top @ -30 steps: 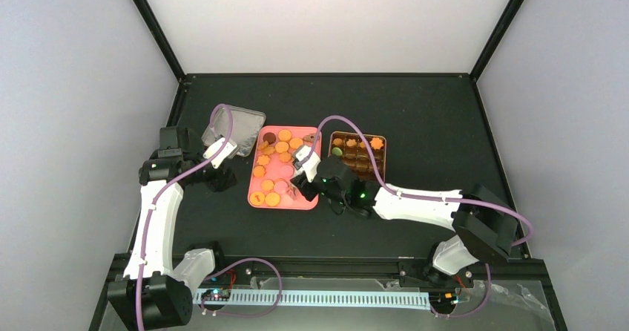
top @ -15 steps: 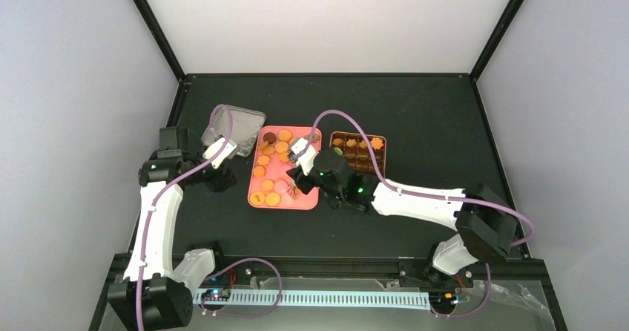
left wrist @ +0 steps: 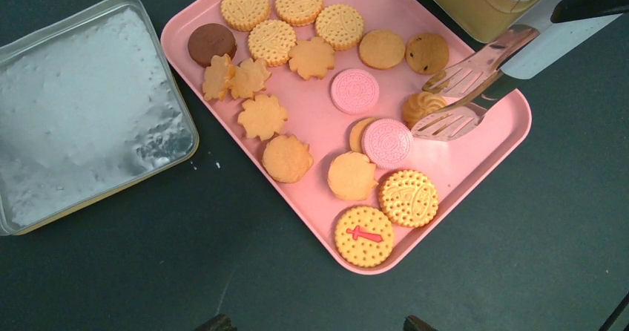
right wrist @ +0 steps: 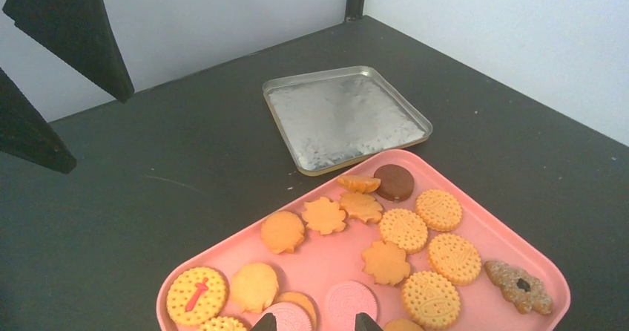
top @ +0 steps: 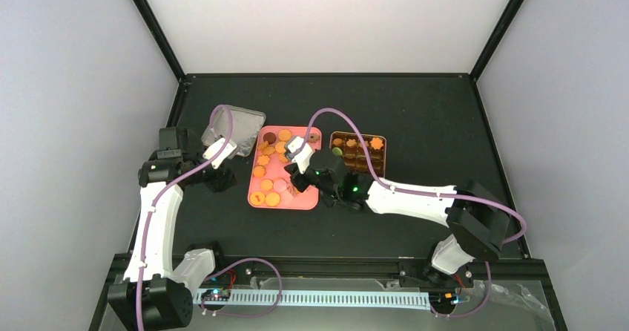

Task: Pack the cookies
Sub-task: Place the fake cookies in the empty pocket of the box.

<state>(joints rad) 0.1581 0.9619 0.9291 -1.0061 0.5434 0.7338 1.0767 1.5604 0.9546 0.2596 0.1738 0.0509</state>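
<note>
Several cookies [left wrist: 273,41] lie on a pink tray [left wrist: 475,156], mostly orange-yellow, with two pink ones and a dark brown one; the tray [top: 311,201] sits mid-table. My right gripper [top: 303,174] is shut on metal tongs [left wrist: 475,67], whose two blades stand either side of a swirled cookie [left wrist: 417,105] at the tray's edge. In the right wrist view only the right gripper [right wrist: 313,322] tips show, above the pink cookies [right wrist: 348,301]. My left gripper [left wrist: 317,323] hovers open over bare table off the tray's corner, holding nothing.
The gold tin [top: 357,133] with brown cups stands right of the tray and holds a few cookies; its wall [left wrist: 475,4] shows in the left wrist view. The silver lid [left wrist: 81,116] lies upturned left of the tray, and also shows as the lid [right wrist: 345,116].
My right arm has shifted left and a little farther over the tray with the tongs. The left arm has not moved.
</note>
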